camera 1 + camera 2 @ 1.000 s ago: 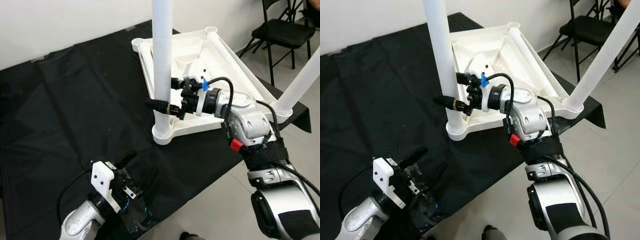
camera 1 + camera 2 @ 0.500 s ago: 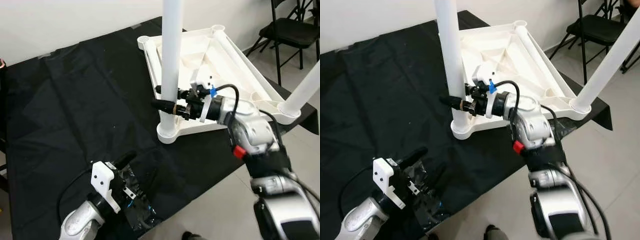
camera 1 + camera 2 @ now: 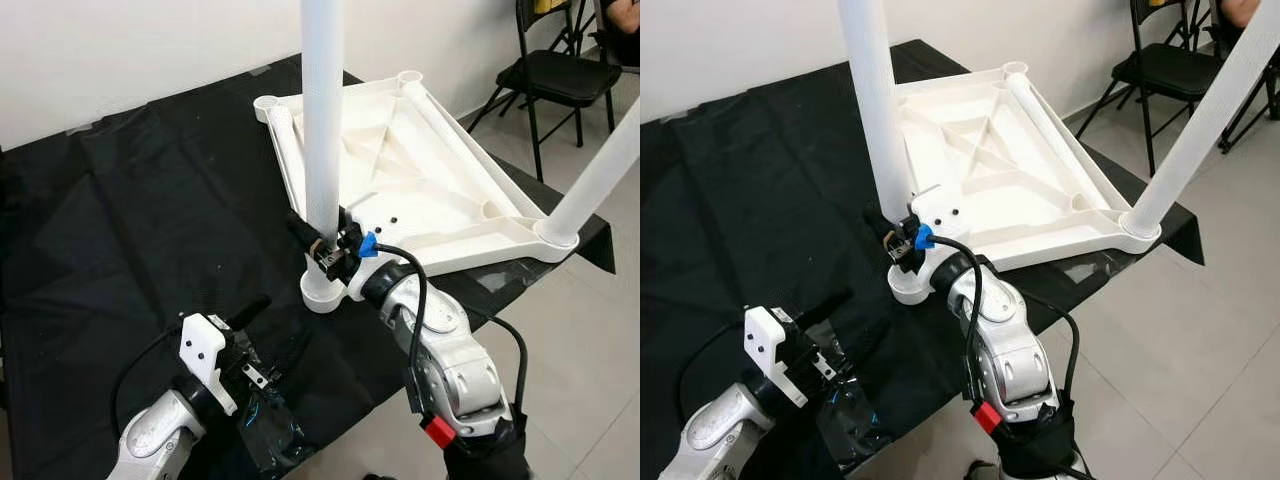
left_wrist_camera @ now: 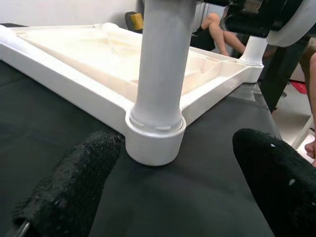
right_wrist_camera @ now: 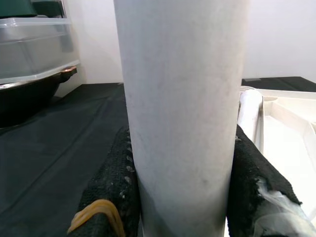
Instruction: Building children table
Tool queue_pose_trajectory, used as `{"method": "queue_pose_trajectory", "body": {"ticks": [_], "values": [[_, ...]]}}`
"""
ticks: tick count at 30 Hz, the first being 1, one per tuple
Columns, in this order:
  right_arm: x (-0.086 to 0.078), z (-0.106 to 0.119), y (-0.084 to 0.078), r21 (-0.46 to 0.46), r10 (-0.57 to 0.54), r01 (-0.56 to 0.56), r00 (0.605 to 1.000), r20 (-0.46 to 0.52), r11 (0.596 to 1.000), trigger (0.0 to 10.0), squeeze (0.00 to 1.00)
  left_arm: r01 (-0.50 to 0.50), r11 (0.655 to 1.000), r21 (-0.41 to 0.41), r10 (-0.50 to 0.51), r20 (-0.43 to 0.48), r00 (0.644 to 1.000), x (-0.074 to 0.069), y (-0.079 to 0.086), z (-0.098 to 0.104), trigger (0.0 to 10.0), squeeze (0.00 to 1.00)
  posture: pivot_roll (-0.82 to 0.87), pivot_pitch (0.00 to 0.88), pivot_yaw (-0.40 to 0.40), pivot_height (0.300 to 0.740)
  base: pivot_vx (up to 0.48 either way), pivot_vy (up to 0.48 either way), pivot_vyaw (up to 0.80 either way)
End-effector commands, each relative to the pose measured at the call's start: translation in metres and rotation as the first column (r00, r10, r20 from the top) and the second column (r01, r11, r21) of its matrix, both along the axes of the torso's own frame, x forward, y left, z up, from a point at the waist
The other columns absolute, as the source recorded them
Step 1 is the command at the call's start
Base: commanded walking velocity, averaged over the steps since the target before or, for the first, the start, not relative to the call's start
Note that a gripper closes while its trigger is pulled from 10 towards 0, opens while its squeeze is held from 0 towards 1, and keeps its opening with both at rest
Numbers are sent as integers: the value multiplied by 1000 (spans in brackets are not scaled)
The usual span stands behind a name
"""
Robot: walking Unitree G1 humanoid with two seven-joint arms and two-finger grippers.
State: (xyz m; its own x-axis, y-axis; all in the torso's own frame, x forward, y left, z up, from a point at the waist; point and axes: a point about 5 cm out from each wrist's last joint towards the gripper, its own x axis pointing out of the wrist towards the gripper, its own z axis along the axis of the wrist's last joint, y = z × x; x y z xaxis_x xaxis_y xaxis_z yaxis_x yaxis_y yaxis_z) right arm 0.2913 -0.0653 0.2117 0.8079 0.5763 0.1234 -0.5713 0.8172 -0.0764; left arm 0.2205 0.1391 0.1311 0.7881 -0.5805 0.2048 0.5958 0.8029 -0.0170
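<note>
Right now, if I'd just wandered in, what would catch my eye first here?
Probably the white table top, lying upside down on a black cloth, with a white leg standing straight up from its near corner. The right gripper is clamped around that leg low down. A second leg rises tilted from the right corner.

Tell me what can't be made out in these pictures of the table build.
- Upright white plastic table leg: top cut off by the left eye view's upper edge.
- Second slanted white leg: upper end cut off by the right eye view's edge.
- Right gripper fingers: tips hidden behind that leg, right wrist view.
- Person's legs: partly hidden by the upturned white tabletop, left wrist view.
</note>
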Motion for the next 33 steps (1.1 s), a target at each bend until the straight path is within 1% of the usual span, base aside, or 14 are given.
{"method": "queue_pose_trajectory", "body": {"ticks": [1, 5, 6, 9, 11, 13, 15, 16, 20, 26, 27, 30, 31, 33], "values": [[6, -49, -16, -79, -105, 87, 962, -253, 993, 10000, 0, -11, 1000, -7, 11, -21, 1000, -3, 1, -4, 10000, 0, -22, 229, 33, 740, 0, 0, 0], [4, -45, -17, -91, -135, 116, 961, -243, 989, 10000, 0, -11, 1000, -8, 11, -20, 1000, -3, 0, -4, 10000, 0, -22, 229, 33, 740, 0, 0, 0], [16, -30, -25, -91, -97, 80, 975, -202, 993, 10000, 1000, 5, 1000, -8, -5, -23, 1000, -4, -1, -4, 10000, 0, -24, 236, 33, 740, 0, 0, 0], [26, -13, -28, -89, 24, -38, 988, -154, 995, 10000, 1000, 14, 1000, -10, -14, -25, 1000, -4, -2, -4, 10000, 0, -20, 238, 25, 740, 0, 0, 0], [26, -13, -28, -89, 24, -38, 988, -154, 995, 10000, 1000, 14, 1000, -10, -14, -25, 1000, -4, -2, -4, 10000, 0, -20, 238, 25, 740, 0, 0, 0], [33, 4, -34, -149, 263, -276, 959, -104, 949, 10000, 1000, 12, 1000, -14, -13, -23, 1000, -5, -5, -5, 10000, 0, -9, 216, 4, 740, 0, 0, 0], [34, 7, -38, -183, 314, -327, 944, -97, 927, 10000, 1000, 11, 1000, -14, -11, -23, 1000, -5, -6, -6, 10000, 0, -7, 212, 2, 740, 0, 0, 0], [38, 14, -42, -210, 361, -371, 929, -87, 905, 10000, 0, 9, 1000, -14, -9, -22, 1000, -6, -6, -6, 10000, 0, 1, 203, -1, 740, 0, 0, 0], [44, 24, -47, -219, 395, -401, 916, -73, 889, 10000, 0, 6, 1000, -15, -7, -22, 1000, -6, -7, -7, 10000, 0, 9, 198, -2, 740, 0, 0, 0], [55, 42, -55, -277, 490, -487, 869, -65, 828, 10000, 0, 2, 1000, -12, -2, -20, 1000, -7, -8, -7, 10000, 0, 29, 195, 1, 740, 0, 0, 0], [55, 44, -55, -297, 511, -505, 857, -64, 811, 8471, 0, 0, 1000, -12, 0, -21, 1000, -7, -8, -7, 10000, 0, 33, 192, 1, 740, 0, 0, 0], [56, 47, -55, -317, 539, -530, 840, -65, 787, 8471, 0, -2, 1000, -11, 1, -21, 1000, -7, -7, -7, 10000, 0, 33, 192, 1, 740, 0, 0, 0], [58, 49, -57, -318, 549, -538, 834, -63, 781, 0, 0, -1, 1000, -11, 0, -22, 1000, -7, -7, -7, 10000, 0, 33, 193, -2, 740, 0, 0, 0], [59, 50, -58, -315, 554, -543, 830, -62, 778, 0, 0, 0, 1000, -11, -1, -23, 1000, -8, -8, -7, 10000, 0, 34, 194, -4, 740, 0, 0, 0]]}}
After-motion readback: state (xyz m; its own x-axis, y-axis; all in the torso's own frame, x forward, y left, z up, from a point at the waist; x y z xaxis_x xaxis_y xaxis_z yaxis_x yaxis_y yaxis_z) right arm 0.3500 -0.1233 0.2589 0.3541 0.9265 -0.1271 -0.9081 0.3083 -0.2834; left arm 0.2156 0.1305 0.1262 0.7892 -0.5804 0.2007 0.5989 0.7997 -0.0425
